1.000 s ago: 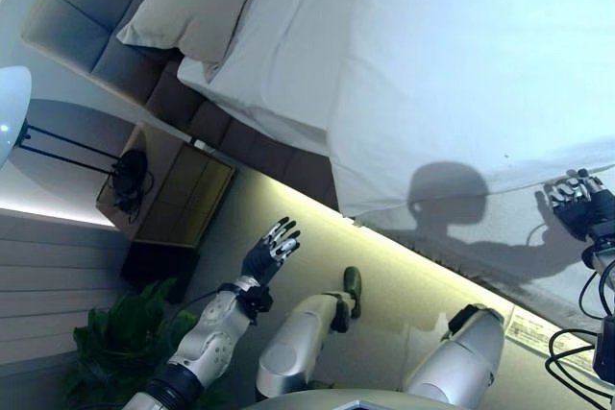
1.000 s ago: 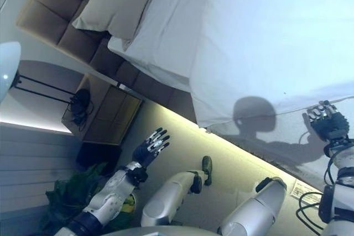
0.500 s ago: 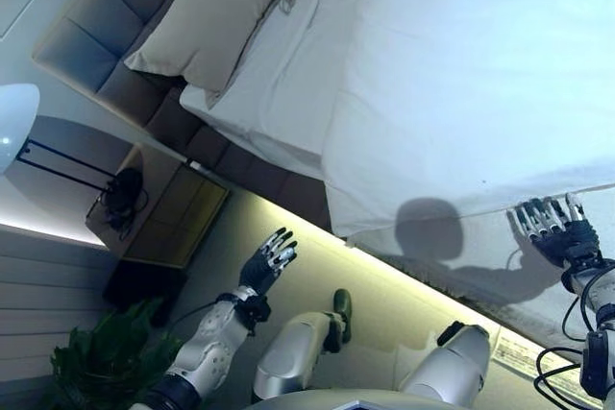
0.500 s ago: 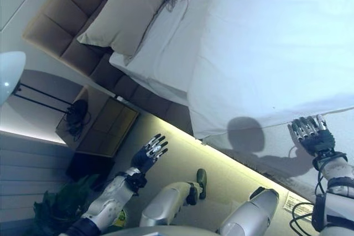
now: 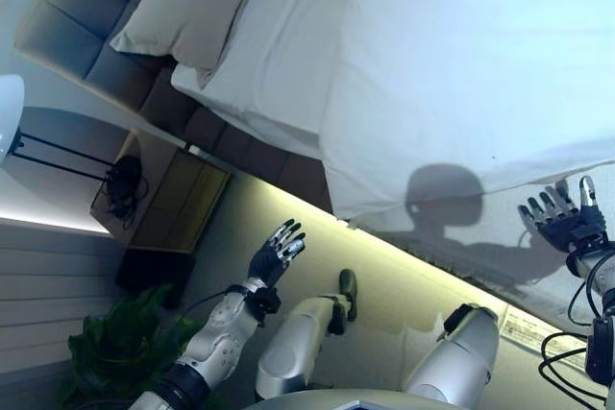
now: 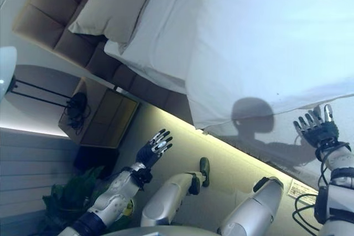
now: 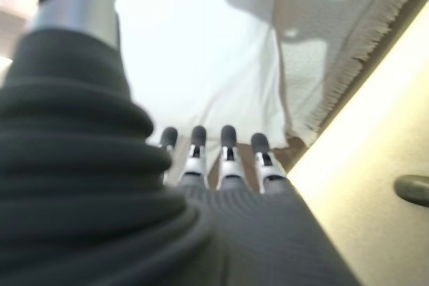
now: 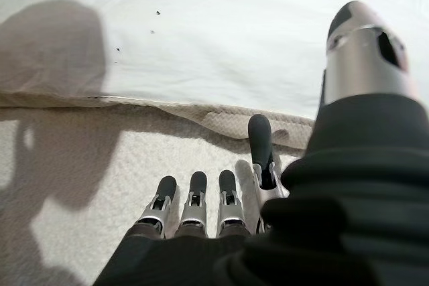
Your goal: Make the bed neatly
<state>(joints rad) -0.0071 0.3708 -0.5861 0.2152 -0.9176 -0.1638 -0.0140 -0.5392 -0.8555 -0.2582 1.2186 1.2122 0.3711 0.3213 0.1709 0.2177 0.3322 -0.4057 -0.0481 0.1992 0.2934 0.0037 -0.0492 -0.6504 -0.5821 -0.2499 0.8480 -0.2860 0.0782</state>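
Both robot hands released: left robot hand (image 5: 276, 252) off bed, right robot hand (image 5: 562, 221) beside white duvet (image 5: 461, 55) edge. Duvet flat, pillow (image 5: 187, 7) placed; edge tidy-up likely left.

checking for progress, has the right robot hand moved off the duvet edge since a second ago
Yes. The right robot hand was on the white duvet edge; now it is open just below it.
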